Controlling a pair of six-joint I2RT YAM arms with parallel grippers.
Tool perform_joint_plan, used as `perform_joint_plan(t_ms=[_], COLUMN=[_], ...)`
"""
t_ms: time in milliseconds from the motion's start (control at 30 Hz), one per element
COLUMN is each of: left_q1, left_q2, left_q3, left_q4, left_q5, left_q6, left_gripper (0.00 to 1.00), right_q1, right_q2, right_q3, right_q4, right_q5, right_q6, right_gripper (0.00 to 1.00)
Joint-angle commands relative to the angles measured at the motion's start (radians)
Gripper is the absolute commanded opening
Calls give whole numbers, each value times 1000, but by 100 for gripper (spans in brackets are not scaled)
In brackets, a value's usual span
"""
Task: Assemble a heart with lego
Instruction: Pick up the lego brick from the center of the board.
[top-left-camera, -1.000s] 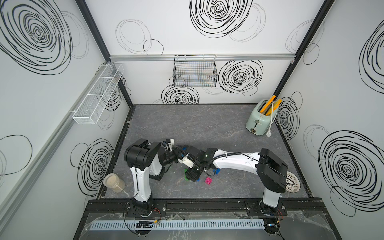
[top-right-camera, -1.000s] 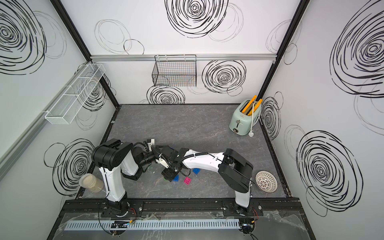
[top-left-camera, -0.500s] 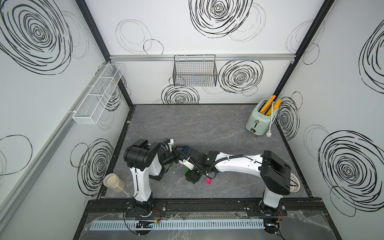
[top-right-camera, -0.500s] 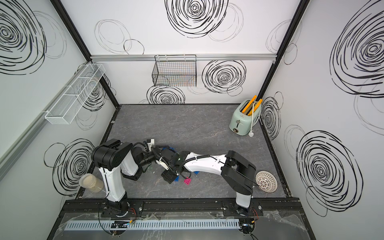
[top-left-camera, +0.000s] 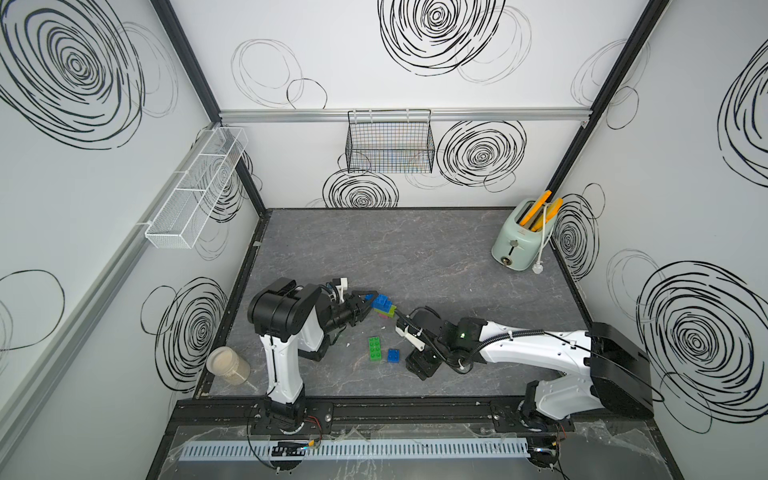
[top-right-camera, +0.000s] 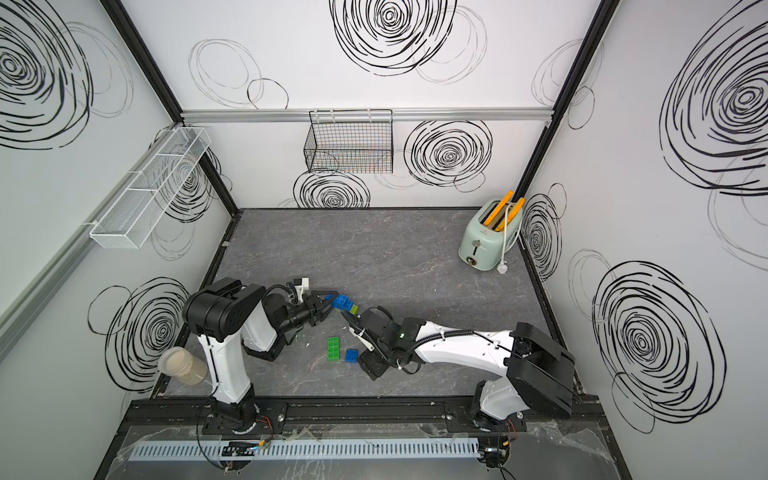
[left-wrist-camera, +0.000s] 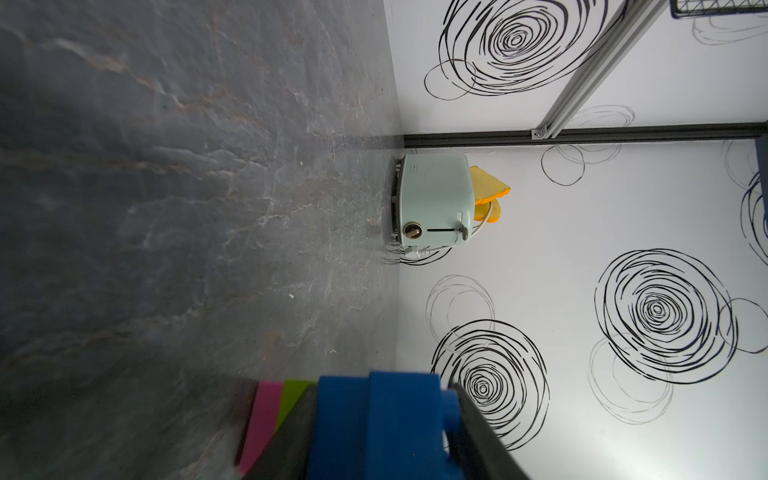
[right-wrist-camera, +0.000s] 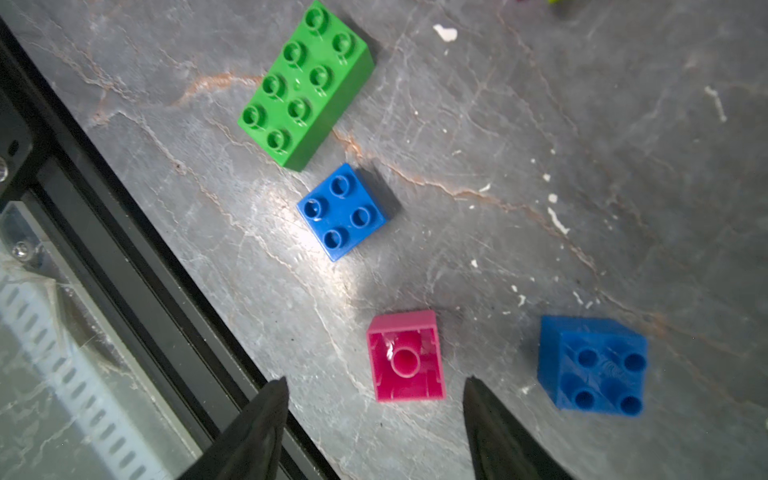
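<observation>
Grey stone-patterned table (top-left-camera: 415, 257) fills the floor of a white booth scrawled with black spirals. At the near left corner stands a jar (top-left-camera: 228, 365) with a beige lid. Just right of it the left arm reaches rightward, and the left gripper (top-left-camera: 370, 305) is clamped on the half-built heart (top-left-camera: 384, 307), seen in both top views near the centre. The left wrist view shows dark fingers (left-wrist-camera: 478, 436) pressing either side of its blue bricks. The stack juts rightward out of the jaws, blue rows uppermost, then lime, with the pink end lowest and turned toward the table; whether it touches the table I cannot tell. Nearer, the green oblong brick (top-left-camera: 375, 347) lies studs up, its long axis running near to far. The blue square brick (top-left-camera: 393, 355) sits just beside its near right corner, also studs up. Right of these the right gripper (right-wrist-camera: 375, 380) points down at the table, jaws spread wide with nothing between them. A pink brick (right-wrist-camera: 405, 357) lies hollow side up below the gap, and a second blue brick (right-wrist-camera: 592, 365) rests near it. Far right, a mint toaster (top-left-camera: 521, 235) stands in the corner.
</observation>
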Motion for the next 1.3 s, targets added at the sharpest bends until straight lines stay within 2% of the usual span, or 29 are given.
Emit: perform_joint_plan(t_ms=[0,200,367,533,867,1267], left_q1=[-7,-11,-13,-13,-12,-11], left_q2=[5,-1,2,3,5,12], left_q3=[7,9,9,12,14,12], left_q4=[147,140,138,138,136,134], left_q5=[-4,-5,-4,-3,0,3], left_q6=[-2,-2,0,-2,0,3], left_gripper=[44,44,44,44,44,44], right_q1=[1,-140,-251,-266,-280,-284], right_q2=[-33,-101,-109,-47,67,115], right_q3=[-26,-50,-71,-65,-31,3], right_q4=[-15,-13,-13,-16,-11,-5], right_q5=[59,67,38,-3,3,-20], right_q6=[59,69,-2,-54,-104,-157], right_gripper=[70,70,70,70,67,41])
